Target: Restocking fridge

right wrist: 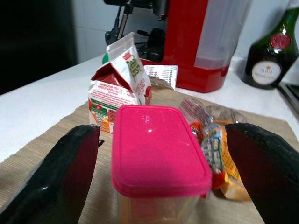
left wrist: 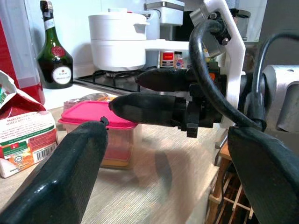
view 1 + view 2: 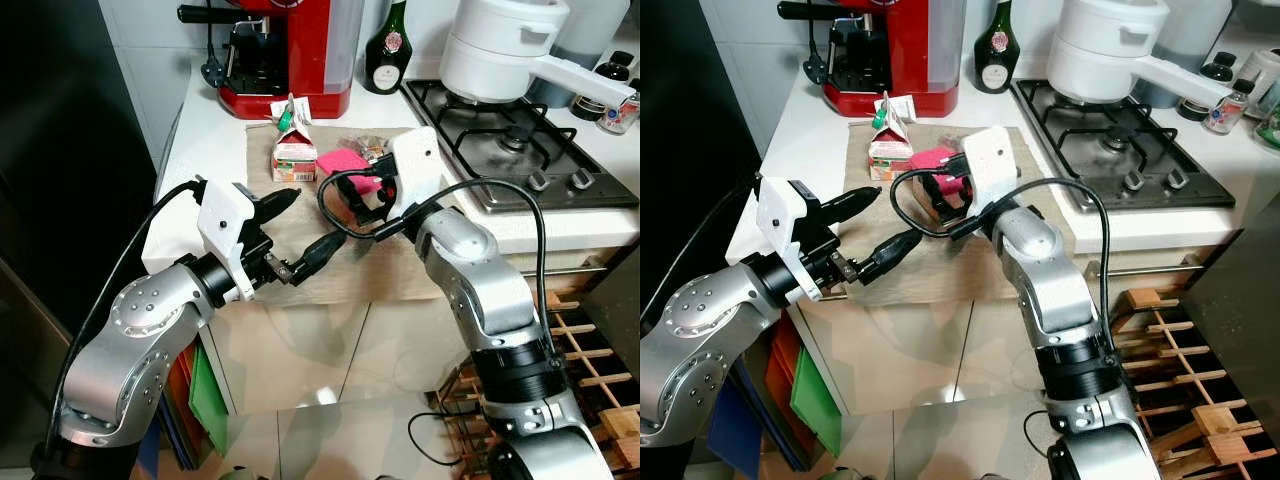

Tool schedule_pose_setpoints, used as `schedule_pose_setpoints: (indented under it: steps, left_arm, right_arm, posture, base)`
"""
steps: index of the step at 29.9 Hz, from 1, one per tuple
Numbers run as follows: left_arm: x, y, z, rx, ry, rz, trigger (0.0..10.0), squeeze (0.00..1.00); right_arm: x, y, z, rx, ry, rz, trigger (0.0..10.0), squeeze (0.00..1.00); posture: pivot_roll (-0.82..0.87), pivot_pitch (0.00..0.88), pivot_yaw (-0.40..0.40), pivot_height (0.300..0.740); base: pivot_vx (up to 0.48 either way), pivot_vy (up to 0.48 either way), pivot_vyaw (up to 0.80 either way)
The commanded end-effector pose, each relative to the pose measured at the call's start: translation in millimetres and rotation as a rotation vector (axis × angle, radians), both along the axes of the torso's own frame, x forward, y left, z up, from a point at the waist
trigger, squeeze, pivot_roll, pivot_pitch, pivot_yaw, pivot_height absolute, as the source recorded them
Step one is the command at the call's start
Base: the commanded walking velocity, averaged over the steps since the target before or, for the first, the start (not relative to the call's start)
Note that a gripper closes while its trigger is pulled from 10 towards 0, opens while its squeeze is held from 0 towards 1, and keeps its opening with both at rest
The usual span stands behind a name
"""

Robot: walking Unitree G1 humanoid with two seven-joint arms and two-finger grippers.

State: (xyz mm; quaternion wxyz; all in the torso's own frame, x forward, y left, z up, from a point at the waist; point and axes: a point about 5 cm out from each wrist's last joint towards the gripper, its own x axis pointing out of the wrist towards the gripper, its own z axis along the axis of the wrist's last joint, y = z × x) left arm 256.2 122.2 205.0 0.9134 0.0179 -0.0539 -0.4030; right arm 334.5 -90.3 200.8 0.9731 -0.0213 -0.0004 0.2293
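Observation:
A clear container with a pink lid (image 1: 156, 149) stands on a beige mat (image 3: 330, 270) on the counter. My right gripper (image 1: 162, 132) is open, and the container sits between its fingers with a gap on each side. To the left of it is a small open juice carton (image 1: 117, 95), and beside it lie several snack packets (image 1: 212, 140). My left gripper (image 3: 320, 215) hovers open over the mat's front left part, pointing at the right gripper, nothing between its fingers. The left wrist view has the pink container (image 2: 88, 116) beyond the right gripper's fingers (image 2: 149, 109).
A red coffee machine (image 3: 290, 50) and a dark green bottle (image 3: 385, 45) stand at the back of the counter. On the right, a white pot (image 3: 500, 50) sits on the gas hob (image 3: 520, 140). A wooden rack (image 3: 590, 350) is below right, a dark tall surface (image 3: 60, 150) at left.

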Motion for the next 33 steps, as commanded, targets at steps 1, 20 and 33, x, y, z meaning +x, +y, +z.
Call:
schedule_pose_setpoints:
  steps: [1,20,33]
  left_arm:
    - [-0.3,-1.9,3,0.007,-0.023,-0.005,10.0,0.00]
    - [-2.2,-1.5,2,-0.002,-0.019,0.009,10.0,0.00]
    - [-2.3,-2.0,2,-0.003,-0.016,0.008,10.0,0.00]
  right_arm:
    - [-1.4,-4.2,-2,0.030,0.025,-0.006,10.0,0.00]
    - [0.9,-3.2,-3,-0.010,0.051,0.099,10.0,0.00]
    - [1.1,0.9,-15,-0.007,0.108,0.125,10.0,0.00]
  posture:
    - [0.00,0.000,-0.034,0.740]
    - [0.01,0.000,-0.046,0.740]
    - [0.01,0.000,-0.043,0.740]
  base:
    - [0.000,0.000,0.00]
    - [0.000,0.000,0.00]
    - [0.000,0.000,0.00]
